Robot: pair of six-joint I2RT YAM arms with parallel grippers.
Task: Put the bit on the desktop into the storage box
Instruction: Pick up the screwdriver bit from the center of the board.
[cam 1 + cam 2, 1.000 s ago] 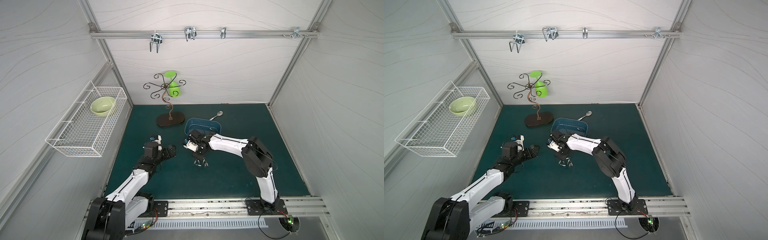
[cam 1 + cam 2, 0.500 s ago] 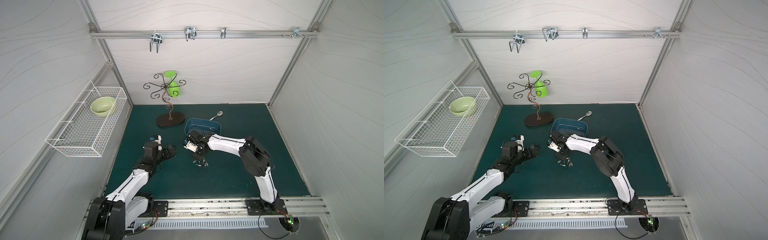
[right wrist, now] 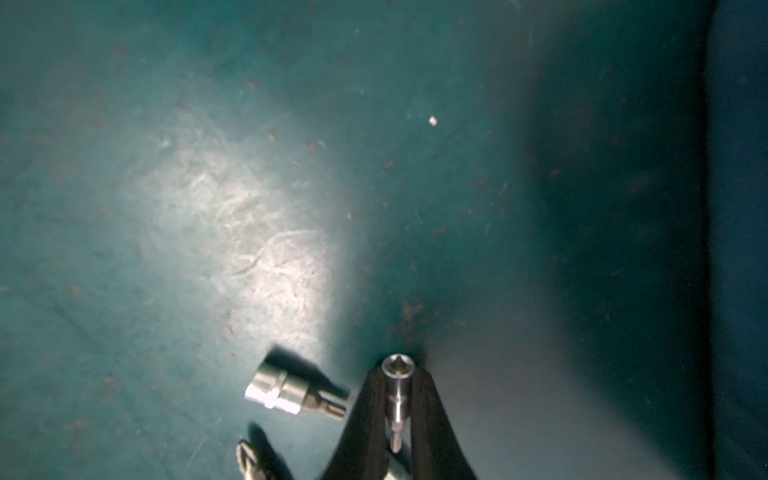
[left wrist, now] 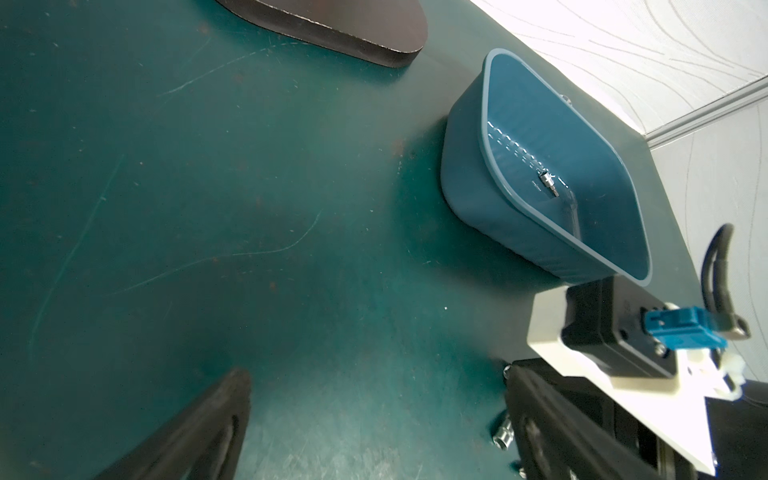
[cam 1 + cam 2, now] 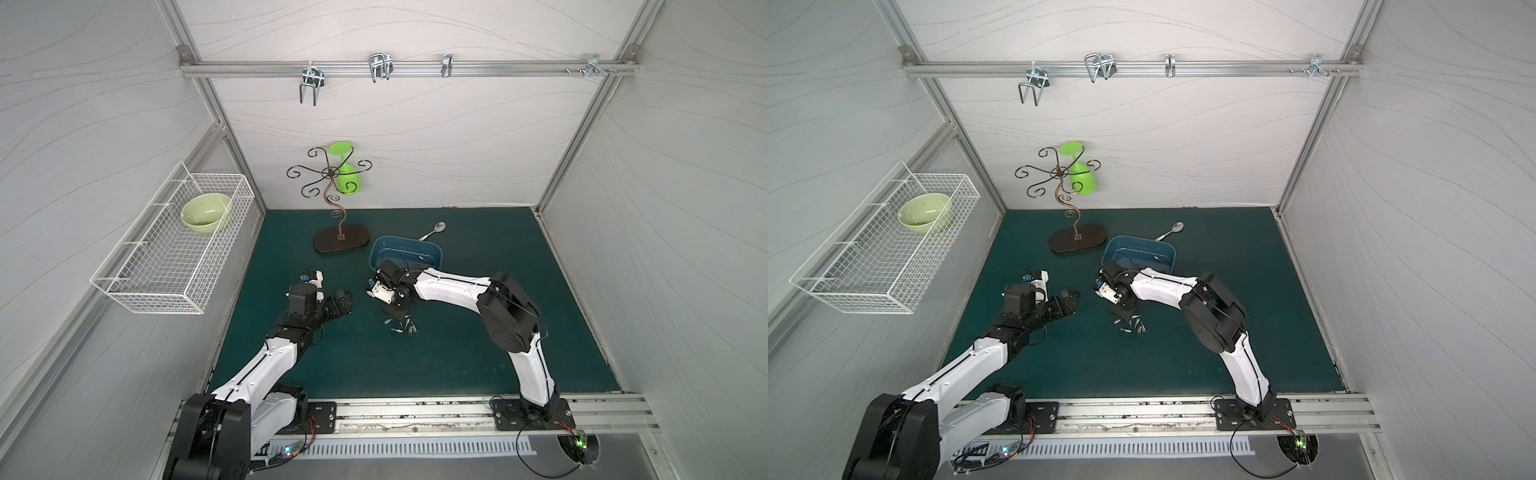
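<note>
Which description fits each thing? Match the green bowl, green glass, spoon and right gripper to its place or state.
Things: 1 green bowl; 2 green glass; 3 spoon; 4 right gripper.
Descriptions: A closed on a bit; B in the white wire basket; C on the desktop beyond the storage box; D hanging from the curly metal stand.
Pairs: 1-B, 2-D, 3-C, 4-A.
</note>
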